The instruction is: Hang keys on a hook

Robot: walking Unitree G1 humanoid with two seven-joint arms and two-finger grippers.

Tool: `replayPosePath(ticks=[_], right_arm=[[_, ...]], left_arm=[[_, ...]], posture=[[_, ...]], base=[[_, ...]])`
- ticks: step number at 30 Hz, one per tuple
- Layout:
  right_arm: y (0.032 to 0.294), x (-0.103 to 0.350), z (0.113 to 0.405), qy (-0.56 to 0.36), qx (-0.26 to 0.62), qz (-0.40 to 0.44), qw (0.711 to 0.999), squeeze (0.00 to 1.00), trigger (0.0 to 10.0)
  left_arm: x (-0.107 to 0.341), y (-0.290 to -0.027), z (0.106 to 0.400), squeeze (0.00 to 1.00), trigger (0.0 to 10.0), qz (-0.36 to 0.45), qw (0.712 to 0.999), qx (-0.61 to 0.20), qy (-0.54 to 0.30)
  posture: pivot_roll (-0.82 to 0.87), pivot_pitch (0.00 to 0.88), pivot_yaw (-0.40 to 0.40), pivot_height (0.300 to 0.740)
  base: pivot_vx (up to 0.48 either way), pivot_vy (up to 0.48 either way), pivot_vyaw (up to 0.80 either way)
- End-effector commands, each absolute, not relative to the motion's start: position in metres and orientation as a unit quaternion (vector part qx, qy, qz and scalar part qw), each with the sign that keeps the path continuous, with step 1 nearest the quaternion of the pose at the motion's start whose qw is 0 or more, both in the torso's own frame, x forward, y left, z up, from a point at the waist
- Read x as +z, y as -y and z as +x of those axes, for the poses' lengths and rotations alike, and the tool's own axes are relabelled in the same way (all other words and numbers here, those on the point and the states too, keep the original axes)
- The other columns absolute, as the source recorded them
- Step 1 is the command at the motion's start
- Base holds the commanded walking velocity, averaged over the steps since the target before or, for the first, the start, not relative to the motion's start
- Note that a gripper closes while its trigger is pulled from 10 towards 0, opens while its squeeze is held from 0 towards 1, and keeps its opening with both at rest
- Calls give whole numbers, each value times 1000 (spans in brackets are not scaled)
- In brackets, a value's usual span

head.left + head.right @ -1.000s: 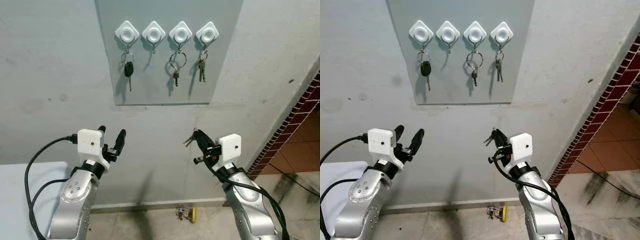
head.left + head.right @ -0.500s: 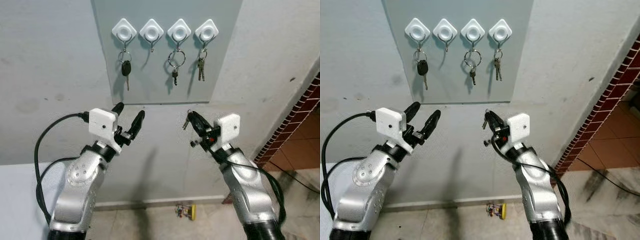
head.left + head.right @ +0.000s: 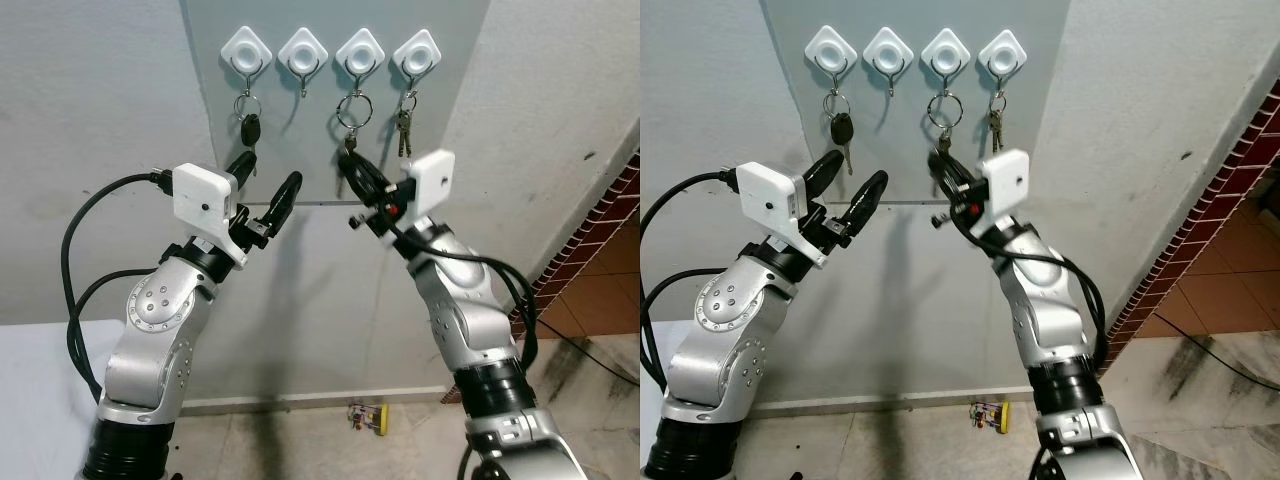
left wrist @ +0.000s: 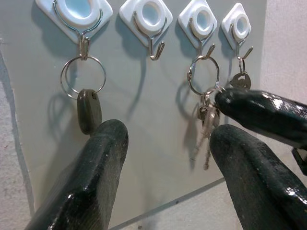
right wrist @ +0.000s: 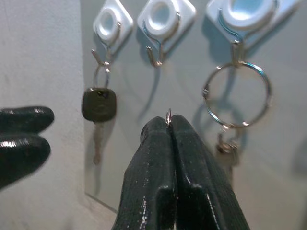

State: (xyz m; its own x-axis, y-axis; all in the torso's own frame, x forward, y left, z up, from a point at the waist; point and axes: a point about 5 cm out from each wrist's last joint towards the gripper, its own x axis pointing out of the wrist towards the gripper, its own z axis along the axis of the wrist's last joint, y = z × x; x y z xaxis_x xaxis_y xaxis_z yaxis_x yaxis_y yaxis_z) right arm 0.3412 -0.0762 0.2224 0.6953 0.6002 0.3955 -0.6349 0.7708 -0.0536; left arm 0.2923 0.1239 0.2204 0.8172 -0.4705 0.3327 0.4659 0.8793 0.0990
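My right gripper (image 5: 169, 125), fingers pressed together on the keys' ring (image 5: 168, 114), has risen from waist height to just below the empty second hook (image 5: 154, 55), so hanging is close. My left gripper (image 3: 262, 180) has lifted too, fingers spread and empty. I read no writing anywhere.

My right gripper (image 5: 169, 125) has matt black, finely textured rubbery fingers pinched on a thin bright metal ring (image 5: 168, 115). My left gripper's (image 4: 163, 139) fingers are glossier black with wet-looking highlights. The hooks (image 4: 151, 19) are glossy white plastic pads with shiny wire. The board (image 3: 305, 170) is smooth matt grey; the wall (image 3: 100, 200) is rough, mottled plaster. My arms (image 3: 160, 330) are brushed silver metal.
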Motion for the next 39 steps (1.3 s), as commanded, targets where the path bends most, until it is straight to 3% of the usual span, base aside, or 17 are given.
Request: replayPosePath(ticks=[1,17,39], right_arm=[[76,225,344,202,338,49,918,0,10000],[70,242,353,220,366,81,901,0,10000],[43,257,370,223,383,132,886,0,10000]], left_arm=[[228,-124,292,0,10000,12,950,-252,186],[230,-137,288,0,10000,14,953,-239,184],[233,-126,283,0,10000,13,950,-253,183]], posture=[[-89,42,-2,740],[-70,39,-11,740],[-49,54,-28,740]], base=[[0,0,0],[0,0,0],[0,0,0]])
